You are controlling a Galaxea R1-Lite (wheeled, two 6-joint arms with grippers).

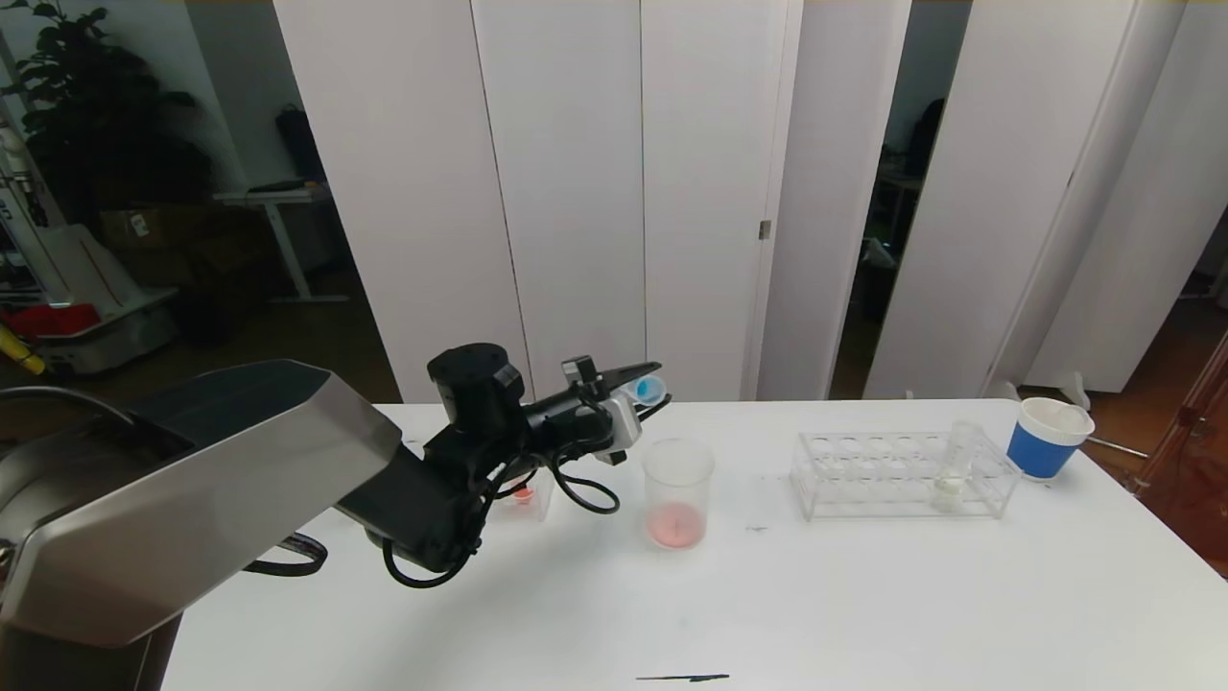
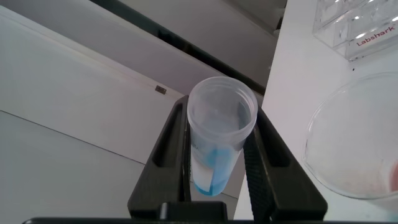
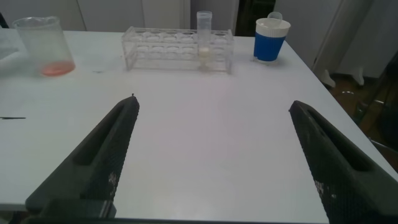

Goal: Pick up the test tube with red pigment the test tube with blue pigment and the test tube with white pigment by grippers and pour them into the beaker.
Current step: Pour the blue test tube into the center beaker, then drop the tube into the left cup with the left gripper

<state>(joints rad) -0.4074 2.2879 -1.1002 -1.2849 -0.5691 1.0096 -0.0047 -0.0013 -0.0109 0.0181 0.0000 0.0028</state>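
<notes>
Mid-pour at the bench: our left gripper (image 1: 641, 387), clamped on the test tube with blue pigment (image 1: 648, 389), holds it tipped near level, above and just behind-left of the beaker (image 1: 678, 491). The left wrist view shows the tube (image 2: 217, 134) pinched between both fingers (image 2: 268, 165), its open mouth toward the camera, blue liquid smeared along the lower wall but not at the lip.

The beaker, our landmark, already carries a thin red-pink layer at its bottom. To its right, well apart, stands the clear rack (image 1: 902, 472) w/ the test tube with white pigment (image 1: 955, 465) upright in a front slot; beyond that, a blue paper cup (image 1: 1047, 437). Left of the beaker, partly behind the arm, a small clear holder (image 1: 524, 495) w/ something red in it; we can't tell more.

Our right gripper (image 3: 214, 155) hovers over bare table (image 1: 863, 595) nearer the robot than the beaker, jaws wide apart, nothing btwn them.

For a clean pour, we judge the tube mouth looks short of the beaker rim, so we'd shift it over the opening first, then tip further, slowly, lip low over the rim. The grip looks firm & centred, so no regrip seems needed. Main risk: blue dripping onto the table beside the beaker. White tube next.
</notes>
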